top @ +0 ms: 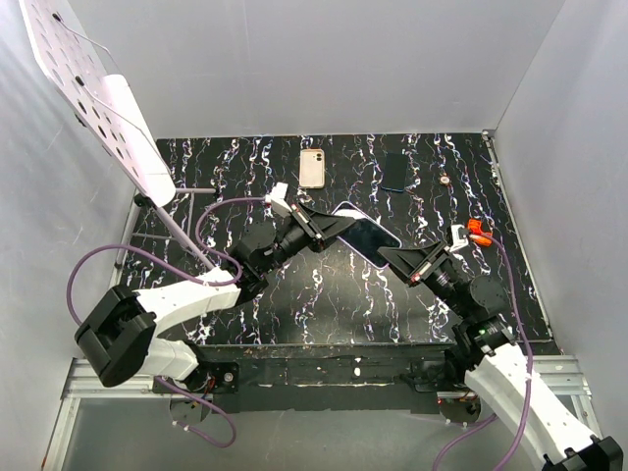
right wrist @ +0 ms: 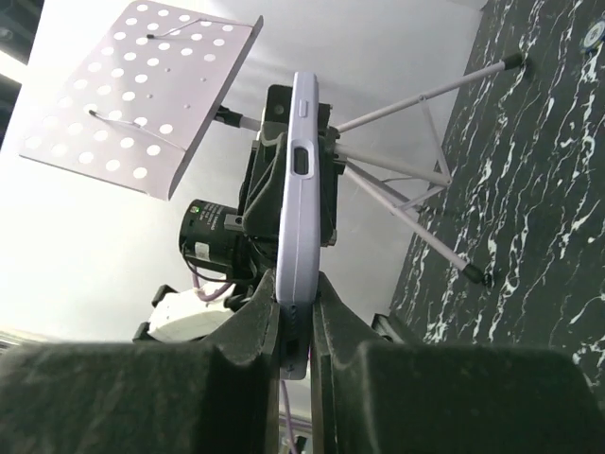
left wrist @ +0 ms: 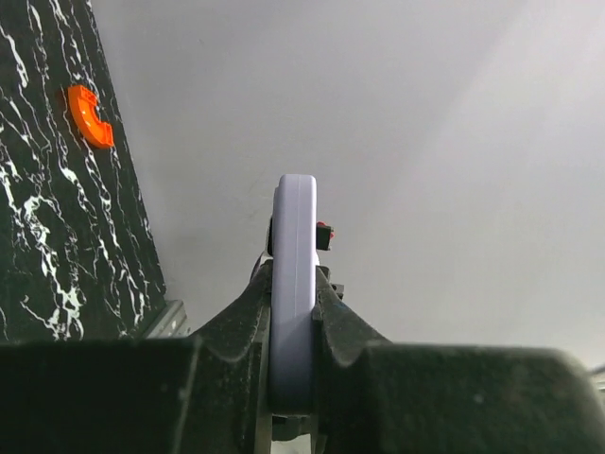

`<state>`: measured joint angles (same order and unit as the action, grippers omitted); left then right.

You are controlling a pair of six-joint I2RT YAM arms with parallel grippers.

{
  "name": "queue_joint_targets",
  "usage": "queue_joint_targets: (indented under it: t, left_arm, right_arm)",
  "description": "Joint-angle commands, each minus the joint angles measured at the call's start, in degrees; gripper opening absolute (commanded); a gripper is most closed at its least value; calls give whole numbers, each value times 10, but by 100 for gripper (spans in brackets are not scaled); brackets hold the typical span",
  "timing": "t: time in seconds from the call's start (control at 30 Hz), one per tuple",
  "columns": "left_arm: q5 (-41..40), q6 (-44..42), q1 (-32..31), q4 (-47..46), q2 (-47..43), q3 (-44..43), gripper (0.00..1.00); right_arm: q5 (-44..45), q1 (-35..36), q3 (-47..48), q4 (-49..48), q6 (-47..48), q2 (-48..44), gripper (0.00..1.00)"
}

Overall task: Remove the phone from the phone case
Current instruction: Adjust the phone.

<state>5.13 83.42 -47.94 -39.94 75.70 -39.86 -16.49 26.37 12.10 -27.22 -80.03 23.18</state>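
Left gripper (left wrist: 293, 284): jaws clamped on edge of lavender phone case (left wrist: 295, 236).
Right gripper (right wrist: 298, 293): pinching opposite end; side cutout shows only in this view.
Phone (top: 365, 238): inside case, held mid-air between arms over table (top: 324, 294).
Risk: both grips squeeze case, phone may stay stuck or drop.
Top view only: second phone (top: 311, 168) at back.
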Motion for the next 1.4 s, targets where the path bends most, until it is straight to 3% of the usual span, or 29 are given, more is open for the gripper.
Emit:
queue_joint_targets:
  t: [0.0, 0.07, 0.17, 0.3, 0.4, 0.6, 0.7, 0.87, 1.23, 1.3, 1.37]
  left_arm:
    - [23, -2, 9, -51, -6, -11, 0]
    - [48, -27, 21, -44, -9, -17, 0]
    - [142, -110, 48, 14, -16, -55, 0]
    - [294, -224, 77, 127, -17, -122, 0]
    - [396, -240, 97, 145, -13, -148, 0]
    - [552, -137, 109, 38, 38, -163, 0]
    - [567, -110, 109, 5, 39, -152, 0]
    - [573, -143, 109, 67, 38, -170, 0]
    - [550, -139, 109, 94, 52, -211, 0]
    - [541, -138, 109, 101, 52, -215, 0]
    - [529, -137, 109, 114, 50, -216, 0]
  right_arm:
    - [-53, 3, 17, -6, 46, 19, 4]
    - [-96, 2, 65, 109, 125, 35, 25]
    - [-144, 2, 165, 295, 266, 75, 49]
    - [-265, -1, 246, 379, 374, 152, 63]
    - [-346, -1, 285, 417, 422, 200, 63]
    - [-431, -1, 259, 294, 395, 191, 63]
    - [-439, -1, 239, 236, 364, 188, 61]
    - [-441, 6, 192, 64, 255, 187, 52]
    - [-389, 40, 196, 46, 244, 190, 47]
    - [-381, 51, 195, 43, 245, 195, 42]
    - [-363, 54, 194, 40, 245, 197, 25]
